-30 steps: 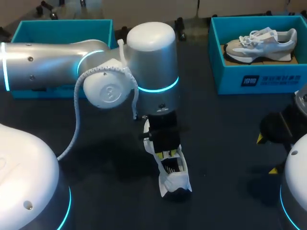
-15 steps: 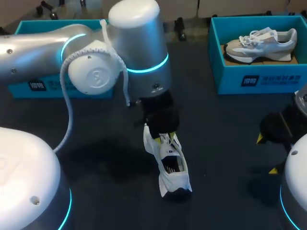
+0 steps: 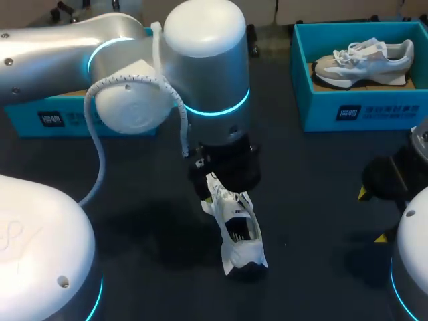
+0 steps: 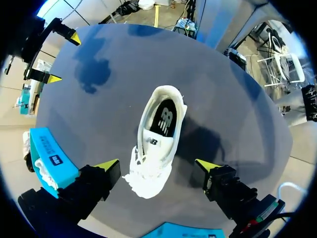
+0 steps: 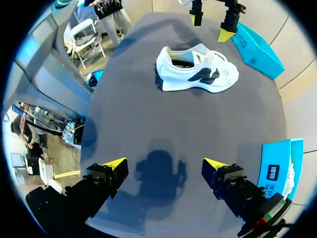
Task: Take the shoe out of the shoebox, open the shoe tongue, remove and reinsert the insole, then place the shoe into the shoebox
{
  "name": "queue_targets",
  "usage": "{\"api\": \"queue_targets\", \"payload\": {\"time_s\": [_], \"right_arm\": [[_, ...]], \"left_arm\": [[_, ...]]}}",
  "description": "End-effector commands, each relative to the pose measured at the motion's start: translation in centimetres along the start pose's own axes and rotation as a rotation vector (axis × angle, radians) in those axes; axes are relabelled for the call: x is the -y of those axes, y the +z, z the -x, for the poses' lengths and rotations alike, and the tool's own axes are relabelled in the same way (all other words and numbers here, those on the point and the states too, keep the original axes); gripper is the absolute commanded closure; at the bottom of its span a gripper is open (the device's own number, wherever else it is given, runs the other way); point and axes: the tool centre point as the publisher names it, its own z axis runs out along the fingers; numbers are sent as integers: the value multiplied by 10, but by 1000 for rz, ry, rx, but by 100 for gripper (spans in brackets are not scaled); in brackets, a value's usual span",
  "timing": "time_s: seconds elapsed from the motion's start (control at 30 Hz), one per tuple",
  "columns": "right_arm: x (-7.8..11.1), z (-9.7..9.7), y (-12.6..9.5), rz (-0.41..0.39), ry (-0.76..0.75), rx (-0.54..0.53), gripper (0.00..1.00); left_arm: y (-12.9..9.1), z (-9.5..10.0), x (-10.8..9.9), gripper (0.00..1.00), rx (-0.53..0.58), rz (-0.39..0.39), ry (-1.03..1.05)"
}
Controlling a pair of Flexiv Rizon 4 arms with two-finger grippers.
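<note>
The worktop is dark, smooth and matt. The white shoe looks like soft mesh cloth with smoother panels and cloth laces. The left arm has a satin silver metal shell and glossy white plastic caps, and its hose is ribbed white plastic. The right shoebox is matt teal cardboard. The left pincer and right pincer are matt black, with bright yellow tips that look like plastic.

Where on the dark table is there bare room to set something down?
Bare dark table lies between the white sneaker and the right gripper, and between that sneaker and the teal cardboard shoebox holding a grey sneaker. It is crowded at the white sneaker's laced end, under the open left gripper.
</note>
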Motion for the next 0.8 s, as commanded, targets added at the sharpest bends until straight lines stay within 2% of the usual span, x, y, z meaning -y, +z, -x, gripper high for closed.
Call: {"api": "queue_targets", "payload": {"time_s": [0.03, 0.2, 0.33, 0.37, 0.43, 0.47, 0.5, 0.53, 0.8], "right_arm": [[0, -2, 0, 0, 0, 4, 0], [0, -2, 0, 0, 0, 4, 0], [0, -2, 0, 0, 0, 4, 0], [0, -2, 0, 0, 0, 4, 0], [0, -2, 0, 0, 0, 4, 0], [0, -2, 0, 0, 0, 4, 0], [0, -2, 0, 0, 0, 4, 0], [0, -2, 0, 0, 0, 4, 0], [0, -2, 0, 0, 0, 4, 0]], "left_arm": [[1, -2, -2, 0, -14, -18, -49], [0, -4, 0, 0, -122, -93, -334], [-1, -8, 5, 0, -194, -51, -620], [-1, -11, 7, 0, -226, -78, -678], [0, -13, 11, 0, -282, -36, -864], [1, -15, 13, 0, -352, -58, -903], [0, -17, 16, 0, -358, -59, -920], [-3, -20, 20, 0, -278, 4, -957], [-3, -20, 20, 0, -278, 4, -957]]}}
